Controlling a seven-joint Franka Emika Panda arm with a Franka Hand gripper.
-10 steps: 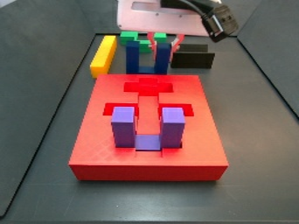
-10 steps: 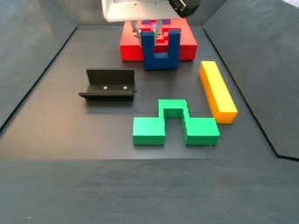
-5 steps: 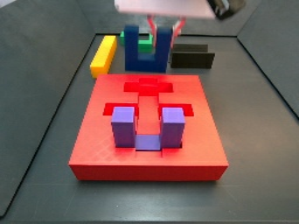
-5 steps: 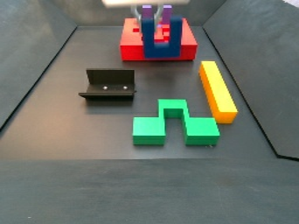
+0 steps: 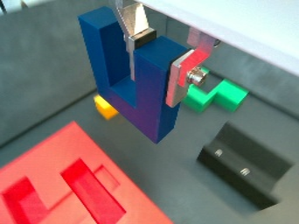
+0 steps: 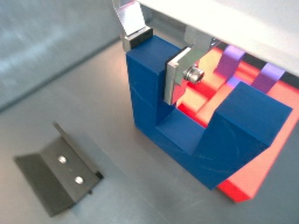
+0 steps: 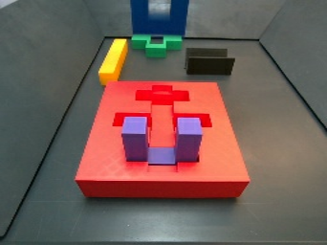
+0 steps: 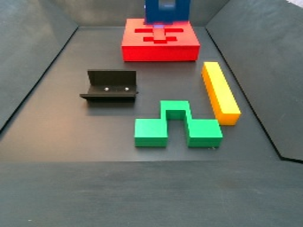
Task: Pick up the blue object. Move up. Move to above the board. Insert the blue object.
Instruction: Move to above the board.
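Blue object (image 5: 128, 83) – clamped in gripper (image 5: 162, 54), above floor

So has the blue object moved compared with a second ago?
Yes. Clamped in the gripper, the blue object has gone up: in a side view it now hangs clear above the green block it earlier overlapped.

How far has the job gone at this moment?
Done: the gripper has picked up the blue object; its fingers clamp one prong, and the block hangs high above the floor in both side views. In hand: carrying it. Left: move above the board and insert it.
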